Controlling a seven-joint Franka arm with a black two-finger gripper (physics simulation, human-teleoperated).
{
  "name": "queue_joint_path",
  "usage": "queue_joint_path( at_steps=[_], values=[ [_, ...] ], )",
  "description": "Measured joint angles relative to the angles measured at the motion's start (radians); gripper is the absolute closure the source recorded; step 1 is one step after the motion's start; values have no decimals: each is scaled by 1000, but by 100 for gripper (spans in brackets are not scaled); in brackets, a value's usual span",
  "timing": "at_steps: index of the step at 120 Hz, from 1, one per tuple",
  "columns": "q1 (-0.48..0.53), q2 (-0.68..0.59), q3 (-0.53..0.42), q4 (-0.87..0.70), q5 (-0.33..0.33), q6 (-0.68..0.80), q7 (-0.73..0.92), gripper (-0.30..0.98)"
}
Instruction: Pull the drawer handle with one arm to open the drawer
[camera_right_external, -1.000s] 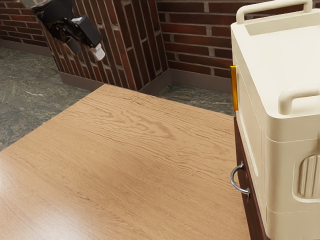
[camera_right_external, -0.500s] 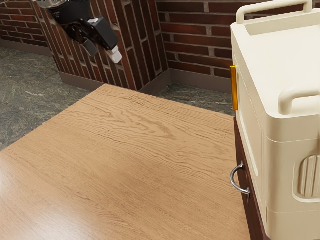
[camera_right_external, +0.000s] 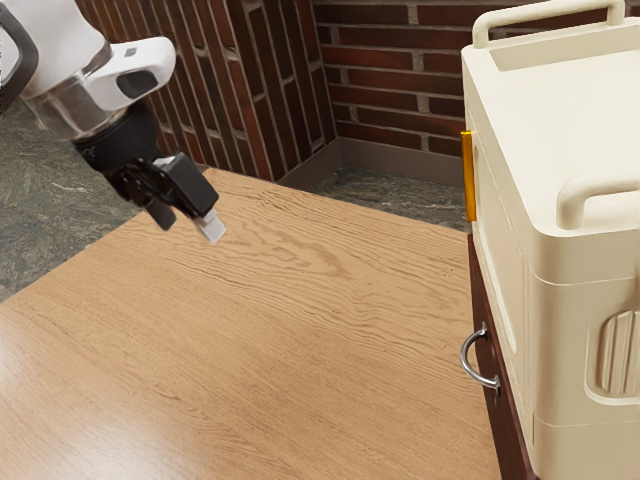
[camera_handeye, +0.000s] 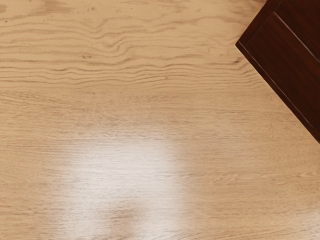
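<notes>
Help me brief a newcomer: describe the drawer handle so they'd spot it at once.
Find the big cream case at the exterior view's right, then the dark brown front showing beside its lower part. The handle is the thin silver curved bar on that front, unlike the thick cream grips on the case's top.

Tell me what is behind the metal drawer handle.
Behind the handle is the dark wooden front. What lies inside, if anything, cannot be seen: that front and the cream case cover it.
</notes>
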Motion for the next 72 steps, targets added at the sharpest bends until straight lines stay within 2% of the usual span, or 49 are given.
queue_joint_path(
  at_steps=[14, 28, 38, 50, 72],
  values=[
    [4, -66, 7, -89, -51, 25, -67, 0],
    [17, -175, -2, -243, -97, 72, -145, 0],
    [59, -188, -13, -303, -159, 116, -192, 0],
    [212, -165, -150, -315, -250, 159, -240, 0],
    [346, -78, -382, -278, -366, 231, -308, 0]
  ],
)
